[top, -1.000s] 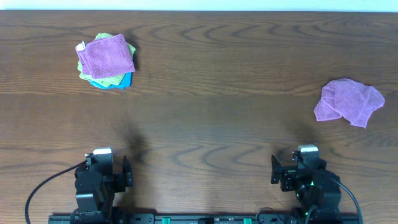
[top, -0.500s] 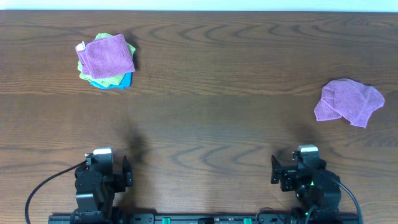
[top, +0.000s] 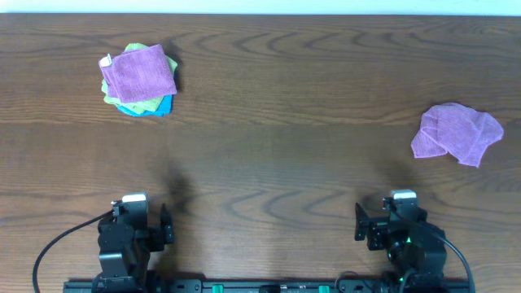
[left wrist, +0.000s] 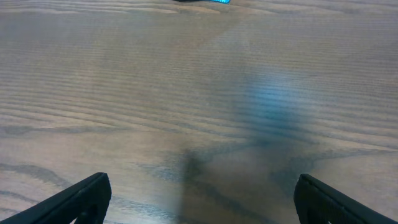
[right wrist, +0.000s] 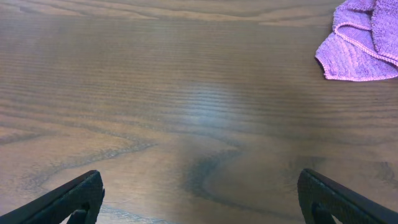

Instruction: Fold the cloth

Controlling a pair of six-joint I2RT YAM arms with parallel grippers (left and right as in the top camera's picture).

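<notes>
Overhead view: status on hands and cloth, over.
Both open, empty: left hand, right hand. Crumpled purple cloth at right, not yet folded. Path clear; folded stack far left.

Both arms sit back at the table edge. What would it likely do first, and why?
Probably the right gripper reaches forward to the crumpled purple cloth: it lies loose on that arm's side, while the left gripper is far from it. Both grippers are open and hold nothing.

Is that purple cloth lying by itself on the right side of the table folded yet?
Not folded. The purple cloth lies in a crumpled heap with creases and irregular edges, unlike the neat square stack.
</notes>
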